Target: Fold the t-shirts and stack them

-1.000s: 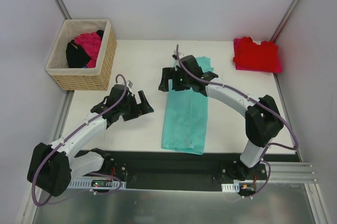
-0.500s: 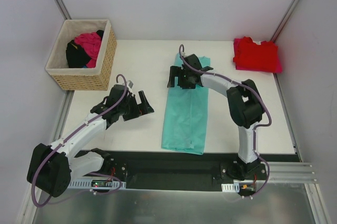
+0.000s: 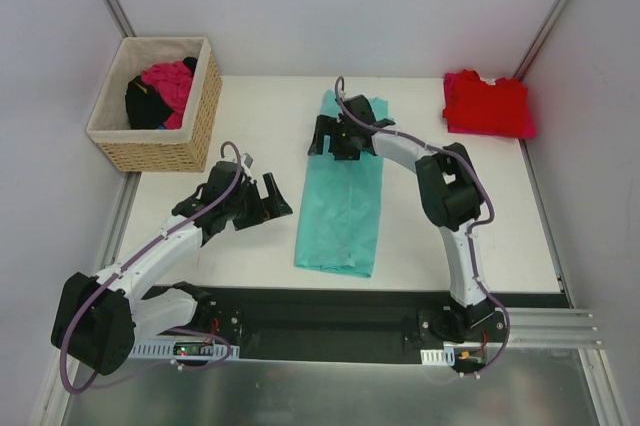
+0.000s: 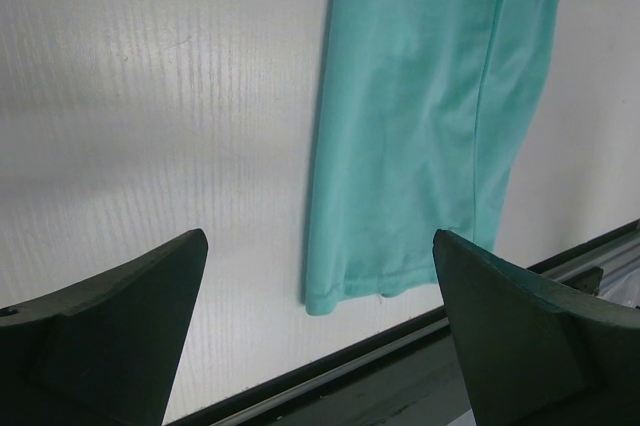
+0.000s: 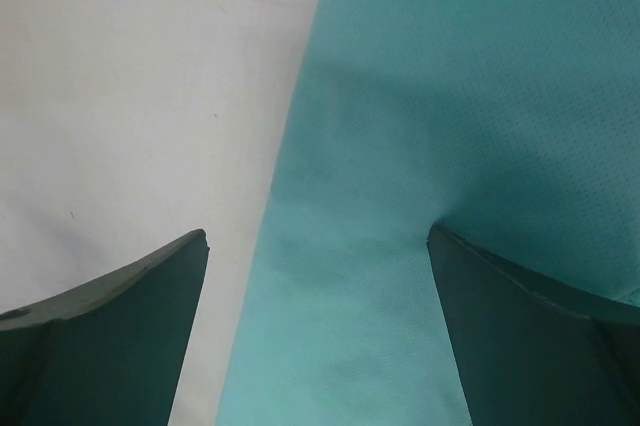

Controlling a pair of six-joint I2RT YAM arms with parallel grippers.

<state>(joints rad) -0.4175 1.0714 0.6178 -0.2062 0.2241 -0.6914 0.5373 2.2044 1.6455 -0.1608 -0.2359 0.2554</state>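
A teal t-shirt [image 3: 340, 201] lies on the white table [image 3: 260, 116] as a long narrow strip running from far to near. My right gripper [image 3: 328, 146] hangs open low over the strip's far part. In the right wrist view the right gripper [image 5: 318, 236] straddles the left edge of the teal t-shirt [image 5: 400, 96], one finger over cloth, the other over bare table. My left gripper [image 3: 280, 196] stands open and empty to the left of the strip. The left wrist view shows the teal t-shirt's [image 4: 420, 126] near end beyond the left gripper [image 4: 318, 236]. A folded red t-shirt [image 3: 487, 104] rests at the far right corner, with a magenta edge [image 3: 525, 131] showing under it.
A wicker basket [image 3: 150, 151] stands at the far left, holding pink [image 3: 168, 81] and black [image 3: 143, 106] clothes. Grey walls close in the table on three sides. A black rail [image 3: 330, 311] carrying the arm bases runs along the near edge.
The right arm has reached farther out and a little left, and the teal t-shirt has slid away from the near edge and leftward with it. The left arm has not moved.
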